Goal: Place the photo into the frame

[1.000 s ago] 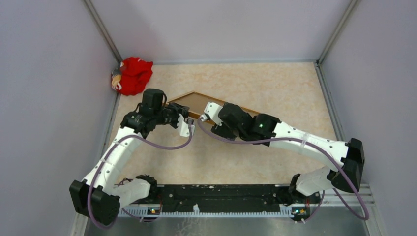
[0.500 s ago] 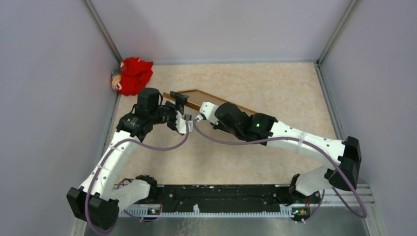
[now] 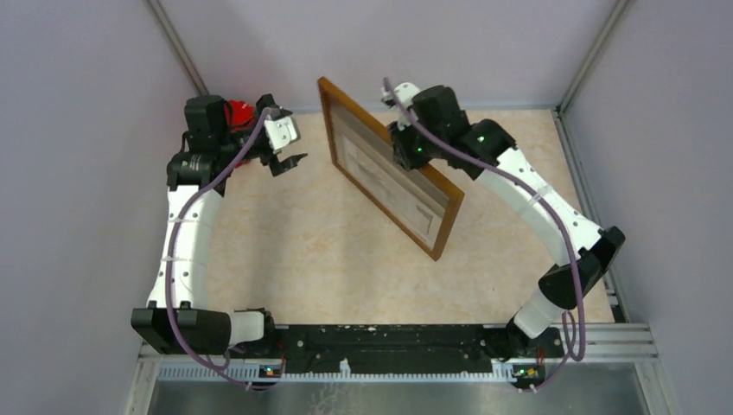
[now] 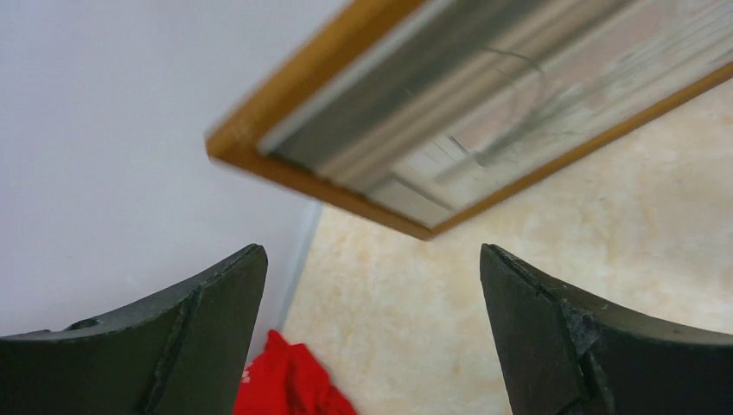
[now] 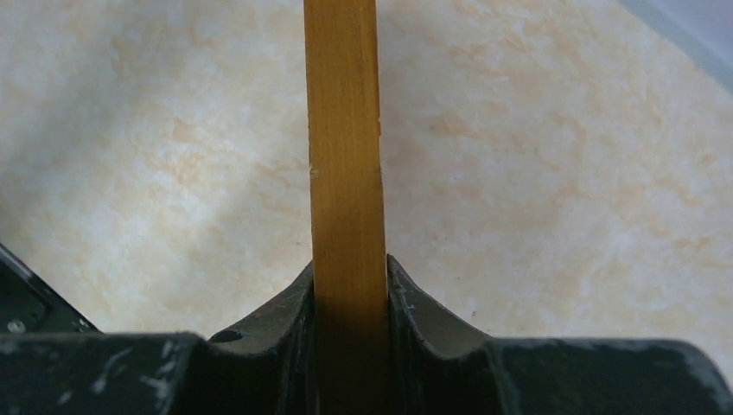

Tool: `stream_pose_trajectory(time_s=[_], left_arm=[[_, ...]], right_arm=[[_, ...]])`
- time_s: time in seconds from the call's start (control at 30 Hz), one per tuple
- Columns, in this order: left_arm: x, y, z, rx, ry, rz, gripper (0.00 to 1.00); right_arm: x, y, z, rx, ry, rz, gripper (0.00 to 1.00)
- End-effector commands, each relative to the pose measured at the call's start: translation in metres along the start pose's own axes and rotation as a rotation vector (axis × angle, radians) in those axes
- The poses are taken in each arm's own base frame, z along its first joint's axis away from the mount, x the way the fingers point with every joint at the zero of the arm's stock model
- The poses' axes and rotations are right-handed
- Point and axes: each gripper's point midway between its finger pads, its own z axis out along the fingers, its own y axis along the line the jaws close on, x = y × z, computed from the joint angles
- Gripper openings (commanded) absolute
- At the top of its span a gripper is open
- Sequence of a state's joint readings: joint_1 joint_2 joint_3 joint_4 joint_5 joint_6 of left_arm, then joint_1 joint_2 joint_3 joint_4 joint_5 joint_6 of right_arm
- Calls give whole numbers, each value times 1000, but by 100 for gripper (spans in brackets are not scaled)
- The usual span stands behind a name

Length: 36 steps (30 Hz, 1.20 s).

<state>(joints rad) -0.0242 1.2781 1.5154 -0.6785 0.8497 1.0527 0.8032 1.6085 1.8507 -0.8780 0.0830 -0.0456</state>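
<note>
The golden-brown frame point(image 3: 450, 223) is held up on edge, tilted, over the back middle of the table. The photo point(image 3: 380, 169), a thin-stemmed plant by a curtain, shows inside it, facing left. My right gripper point(image 3: 404, 147) is shut on the frame's upper moulding; in the right wrist view the wooden edge point(image 5: 344, 130) runs straight up between the fingers point(image 5: 290, 298). My left gripper point(image 3: 290, 143) stands wide open and holds nothing, left of the frame and apart from it. From that wrist I see a frame corner point(image 4: 285, 82) and the photo point(image 4: 484, 112) above my gripper point(image 4: 370, 251).
A red cloth point(image 3: 235, 111) lies in the back left corner, partly hidden behind the left arm, and shows low between the left fingers point(image 4: 285, 380). Grey walls close in the table on the left, back and right.
The right gripper has shut on the frame and swung it up higher above the table. The left gripper opened, let go and drew back left toward the red cloth.
</note>
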Motion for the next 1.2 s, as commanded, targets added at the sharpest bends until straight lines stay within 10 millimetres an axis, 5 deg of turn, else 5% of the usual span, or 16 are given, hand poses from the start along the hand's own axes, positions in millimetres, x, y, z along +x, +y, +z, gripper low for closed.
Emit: stream_pose_trajectory(time_s=[0.0, 0.17, 0.47, 1.0, 1.1, 1.17], left_arm=[[-7, -22, 3, 87, -72, -192, 99], [8, -23, 13, 77, -54, -323, 99], [46, -33, 33, 75, 2, -475, 99], [131, -80, 60, 81, 175, -699, 99], [139, -92, 62, 86, 174, -724, 99], [143, -98, 64, 77, 168, -737, 99]], right_arm=[[-33, -33, -1, -78, -110, 366, 0], [2, -74, 19, -103, -46, 589, 0], [57, -121, 21, -90, -14, 797, 0], [198, -60, 45, -164, -73, 942, 0], [216, -64, 51, -107, -48, 933, 8], [226, -67, 53, -74, -42, 932, 23]])
